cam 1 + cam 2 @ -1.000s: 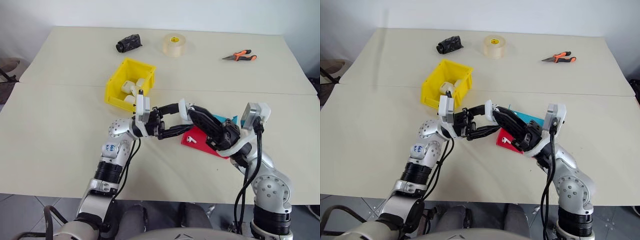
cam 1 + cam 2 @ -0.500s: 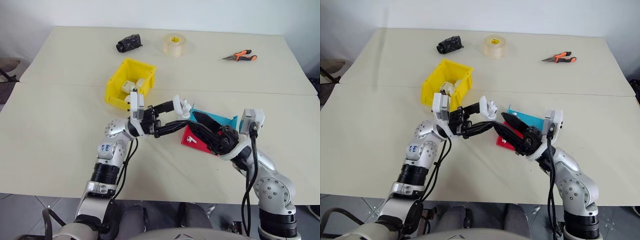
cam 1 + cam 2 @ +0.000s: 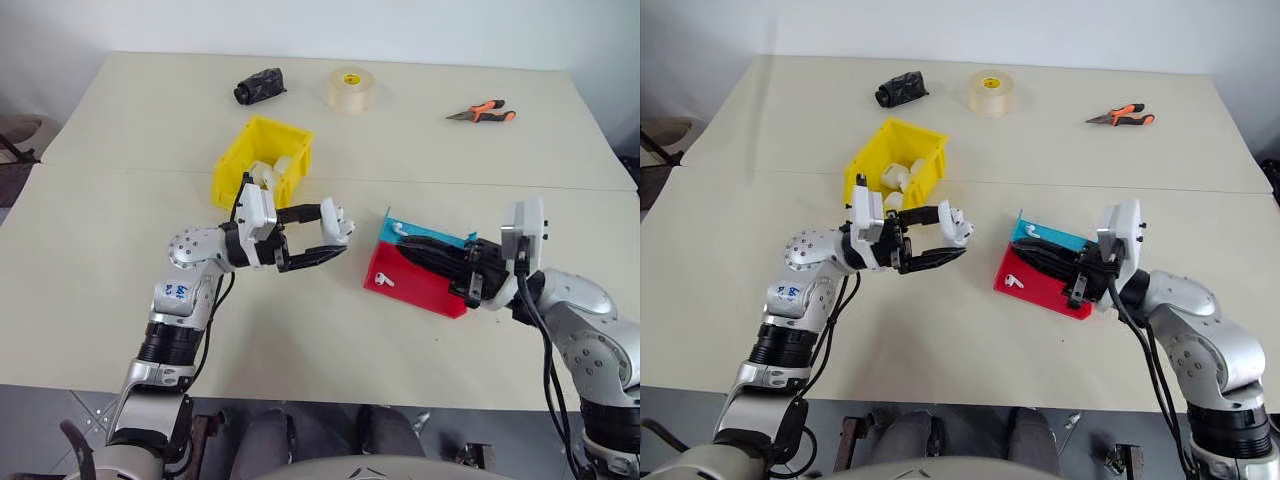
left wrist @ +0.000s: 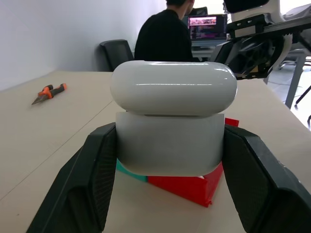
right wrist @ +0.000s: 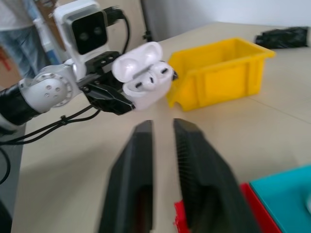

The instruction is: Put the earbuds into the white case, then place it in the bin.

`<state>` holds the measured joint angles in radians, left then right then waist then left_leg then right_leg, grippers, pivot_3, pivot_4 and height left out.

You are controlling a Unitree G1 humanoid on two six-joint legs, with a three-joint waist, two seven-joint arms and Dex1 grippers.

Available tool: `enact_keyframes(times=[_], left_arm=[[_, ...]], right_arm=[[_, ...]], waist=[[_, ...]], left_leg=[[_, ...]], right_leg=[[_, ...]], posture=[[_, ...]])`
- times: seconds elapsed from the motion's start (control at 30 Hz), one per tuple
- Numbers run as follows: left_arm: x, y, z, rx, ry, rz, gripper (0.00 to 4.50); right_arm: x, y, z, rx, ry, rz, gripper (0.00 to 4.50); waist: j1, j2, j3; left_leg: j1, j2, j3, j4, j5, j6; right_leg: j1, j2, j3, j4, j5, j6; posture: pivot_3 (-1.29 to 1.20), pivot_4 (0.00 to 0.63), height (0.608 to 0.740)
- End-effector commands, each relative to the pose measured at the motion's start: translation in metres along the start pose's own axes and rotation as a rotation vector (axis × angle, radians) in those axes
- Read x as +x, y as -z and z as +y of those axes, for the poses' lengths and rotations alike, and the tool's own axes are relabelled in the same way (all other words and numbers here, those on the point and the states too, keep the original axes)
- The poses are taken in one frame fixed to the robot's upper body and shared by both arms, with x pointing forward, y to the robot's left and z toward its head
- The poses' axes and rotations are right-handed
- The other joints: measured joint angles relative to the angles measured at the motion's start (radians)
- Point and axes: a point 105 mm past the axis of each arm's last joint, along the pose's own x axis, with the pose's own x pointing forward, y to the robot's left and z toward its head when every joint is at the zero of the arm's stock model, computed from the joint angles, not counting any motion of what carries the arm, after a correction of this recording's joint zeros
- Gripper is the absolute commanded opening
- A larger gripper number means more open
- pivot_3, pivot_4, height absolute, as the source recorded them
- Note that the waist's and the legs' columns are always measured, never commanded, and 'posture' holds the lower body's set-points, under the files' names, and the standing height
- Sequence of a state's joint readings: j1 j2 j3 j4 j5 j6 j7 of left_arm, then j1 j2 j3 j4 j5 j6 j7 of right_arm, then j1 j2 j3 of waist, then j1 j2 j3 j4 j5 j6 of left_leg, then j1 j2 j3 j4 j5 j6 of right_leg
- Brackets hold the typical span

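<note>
My left gripper (image 3: 331, 236) is shut on the white case (image 3: 340, 222), held above the table in front of the yellow bin (image 3: 262, 165). The case's lid is open, and two earbuds (image 5: 147, 80) sit inside it. In the left wrist view the case (image 4: 170, 126) fills the gap between my black fingers (image 4: 92, 179). My right gripper (image 3: 402, 246) is shut and empty, lying level over the red and blue tray (image 3: 425, 287). One earbud (image 3: 385, 281) lies on the tray's red part. Another earbud (image 3: 400, 228) lies on its blue part.
Several white cases lie in the bin. A tape roll (image 3: 349, 89), a black object (image 3: 258, 86) and orange-handled pliers (image 3: 482, 112) lie at the table's far side. A person (image 4: 165, 34) sits at a screen beyond the table.
My left arm has drawn the case to the left, away from my right gripper. My right gripper has pulled back to the right over the tray and now stands shut.
</note>
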<state>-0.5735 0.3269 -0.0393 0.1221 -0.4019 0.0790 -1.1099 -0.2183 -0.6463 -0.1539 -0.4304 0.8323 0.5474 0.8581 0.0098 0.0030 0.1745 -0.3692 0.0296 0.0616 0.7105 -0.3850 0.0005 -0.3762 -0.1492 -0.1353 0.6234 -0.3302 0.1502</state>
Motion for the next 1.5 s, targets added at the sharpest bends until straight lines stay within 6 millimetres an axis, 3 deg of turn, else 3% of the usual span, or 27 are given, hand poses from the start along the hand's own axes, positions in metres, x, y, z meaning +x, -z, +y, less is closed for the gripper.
enact_keyframes(times=[0.03, 0.4, 1.03, 1.23, 1.37, 1.5], left_arm=[[0.004, -0.017, -0.012, 0.043, 0.052, -0.119, 2.8], [0.018, -0.011, -0.025, -0.003, 0.074, -0.172, 2.8], [0.028, -0.011, -0.023, -0.007, 0.079, -0.19, 2.8], [0.026, -0.01, -0.025, -0.009, 0.088, -0.183, 2.8], [0.015, 0.008, -0.021, 0.037, 0.1, -0.004, 2.8], [0.006, 0.027, -0.017, 0.132, 0.14, 0.233, 2.8]], right_arm=[[0.008, -0.01, 0.007, -0.051, -0.032, -0.041, 0.02], [0.015, -0.016, 0.01, -0.069, -0.038, -0.063, 0.02], [0.026, -0.024, 0.029, -0.034, -0.119, -0.082, 0.02], [0.021, -0.018, 0.022, -0.04, -0.079, -0.052, 0.02], [0.01, -0.023, 0.015, -0.064, -0.042, -0.055, 0.02], [0.013, -0.027, 0.026, -0.066, -0.115, -0.021, 0.02]], waist=[[0.002, 0.0, 0.0], [0.013, 0.0, 0.0], [0.012, 0.0, 0.0], [0.013, 0.0, 0.0], [0.013, 0.0, 0.0], [0.012, 0.0, 0.0]], left_leg=[[0.0, 0.0, 0.0, 0.0, 0.0, 0.0], [0.0, 0.0, 0.0, 0.001, 0.0, 0.0], [0.0, 0.0, 0.0, 0.001, 0.0, 0.0], [0.0, 0.0, 0.0, 0.001, 0.0, 0.0], [0.0, 0.0, 0.0, 0.001, 0.0, 0.0], [0.001, 0.0, 0.001, 0.0, 0.0, 0.0]], right_leg=[[0.0, 0.0, 0.0, 0.0, 0.0, 0.0], [0.0, 0.0, 0.0, 0.0, 0.0, 0.0], [0.0, 0.0, 0.0, 0.0, 0.0, 0.0], [0.0, 0.0, 0.0, 0.0, 0.0, 0.0], [0.0, 0.0, 0.0, 0.0, 0.0, 0.0], [0.0, 0.0, 0.0, 0.0, 0.0, 0.0]], posture=[[0.0, 0.15, 0.74], [0.0, 0.15, 0.74], [0.0, 0.15, 0.74], [0.0, 0.15, 0.74], [0.0, 0.15, 0.74], [0.0, 0.15, 0.74]])
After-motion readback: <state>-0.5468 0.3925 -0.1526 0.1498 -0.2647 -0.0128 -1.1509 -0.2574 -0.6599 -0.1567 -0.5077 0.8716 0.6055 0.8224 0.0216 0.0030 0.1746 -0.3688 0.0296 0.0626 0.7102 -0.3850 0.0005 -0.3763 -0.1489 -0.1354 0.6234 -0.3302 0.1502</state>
